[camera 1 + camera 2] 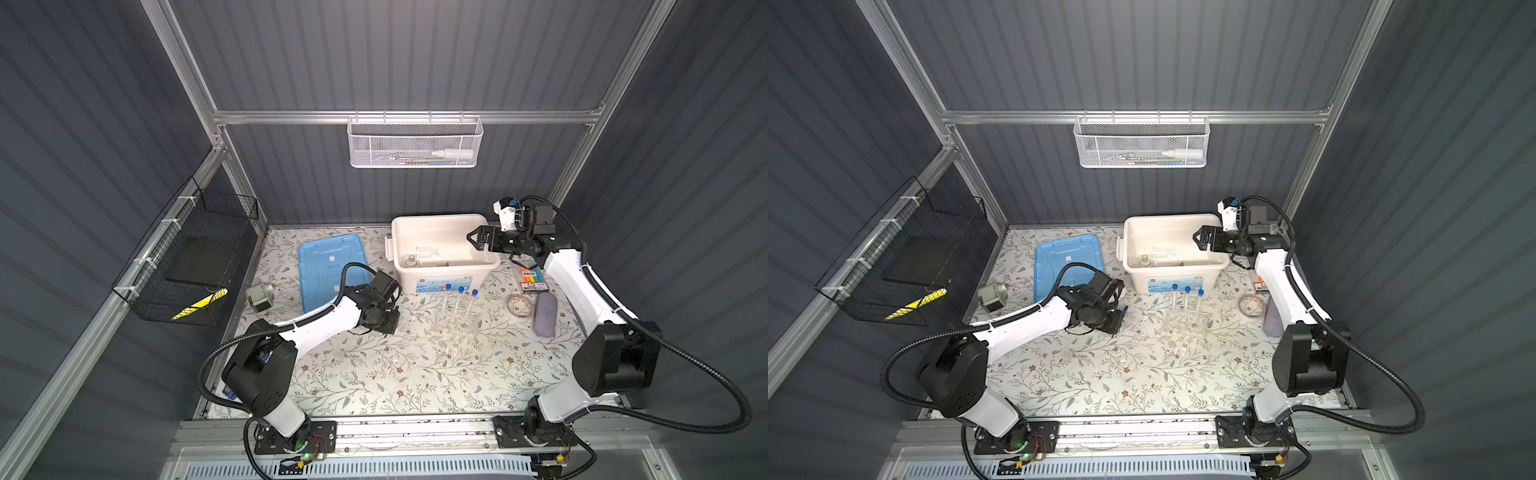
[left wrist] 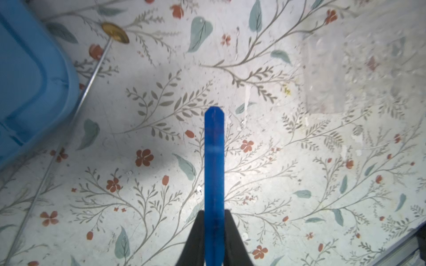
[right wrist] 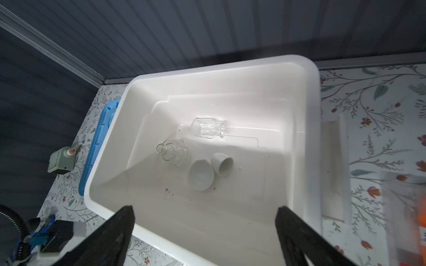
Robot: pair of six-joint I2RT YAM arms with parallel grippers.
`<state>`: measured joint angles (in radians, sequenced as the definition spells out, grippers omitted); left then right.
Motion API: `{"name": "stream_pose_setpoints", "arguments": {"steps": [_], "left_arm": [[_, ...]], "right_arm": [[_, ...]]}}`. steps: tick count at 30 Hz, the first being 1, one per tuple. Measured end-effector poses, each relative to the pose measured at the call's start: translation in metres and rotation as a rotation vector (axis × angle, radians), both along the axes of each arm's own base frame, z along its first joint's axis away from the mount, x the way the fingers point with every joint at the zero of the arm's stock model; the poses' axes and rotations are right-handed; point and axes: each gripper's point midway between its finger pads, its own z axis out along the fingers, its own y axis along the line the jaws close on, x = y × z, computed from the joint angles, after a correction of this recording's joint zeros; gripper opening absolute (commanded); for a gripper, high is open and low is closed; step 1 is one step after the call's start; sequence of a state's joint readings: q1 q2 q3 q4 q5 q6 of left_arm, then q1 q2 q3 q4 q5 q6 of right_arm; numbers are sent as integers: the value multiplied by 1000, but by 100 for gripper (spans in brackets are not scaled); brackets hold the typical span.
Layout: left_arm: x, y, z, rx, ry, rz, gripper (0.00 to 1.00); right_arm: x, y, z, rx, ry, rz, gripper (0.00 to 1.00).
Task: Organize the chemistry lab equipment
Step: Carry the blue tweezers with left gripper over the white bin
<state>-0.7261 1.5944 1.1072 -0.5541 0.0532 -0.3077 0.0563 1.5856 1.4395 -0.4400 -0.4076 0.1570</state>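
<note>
My left gripper [image 2: 214, 221] is shut on the blue tweezers [image 2: 214, 161], which stick out past the fingertips over the floral mat, right of the blue lid [image 1: 328, 266]. A thin rod [image 2: 92, 76] with a brass disc end lies beside that lid. Three blue-capped test tubes [image 1: 459, 297] stand in the clear rack [image 1: 455, 326] before the white bin [image 1: 440, 220]. Two clear flasks [image 3: 208, 128] [image 3: 173, 152] and two white dishes [image 3: 200, 175] [image 3: 222, 164] lie inside the bin. My right gripper [image 3: 205, 209] hangs open and empty over the bin's right rim.
A grey boxy motor [image 1: 259, 295] sits left of the lid. Right of the rack are a round dish [image 1: 519, 305], a grey case [image 1: 545, 313] and a marker pack [image 1: 532, 280]. A white mesh basket [image 1: 415, 143] hangs on the back wall, a black wire basket [image 1: 187, 257] on the left.
</note>
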Motion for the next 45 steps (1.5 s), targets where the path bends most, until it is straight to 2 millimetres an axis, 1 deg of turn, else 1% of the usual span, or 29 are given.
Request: {"name": "stream_pose_setpoints", "arguments": {"steps": [8,13,16,20,23,26,28,33,39,42,45], "left_arm": [[18,-17,54,-100,-104,1,15],[32,-31,93,-167,-177,-5,15],[43,-40,121,-208,-233,-18,15],[67,-60,160,-288,-320,-39,16],[82,-74,174,-338,-355,-63,16],[98,-87,178,-376,-371,-84,17],[109,-96,177,-399,-373,-95,17],[132,-119,173,-444,-370,-128,17],[158,-150,163,-499,-353,-177,18],[170,-166,154,-519,-340,-204,18],[182,-181,145,-535,-332,-226,18]], "right_arm": [[-7,-37,-8,-58,-11,-116,99],[-8,-51,-12,-69,1,-145,96],[-9,-52,-15,-69,9,-133,92],[-10,-49,-30,-65,54,-112,83],[-10,-47,-48,-58,108,-103,78],[-12,-46,-63,-53,156,-99,74],[-13,-46,-68,-53,175,-96,72],[-15,-46,-70,-55,184,-93,65],[-20,-44,-77,-50,208,-82,53],[-22,-43,-79,-46,218,-77,46],[-24,-42,-79,-43,223,-72,45]]}}
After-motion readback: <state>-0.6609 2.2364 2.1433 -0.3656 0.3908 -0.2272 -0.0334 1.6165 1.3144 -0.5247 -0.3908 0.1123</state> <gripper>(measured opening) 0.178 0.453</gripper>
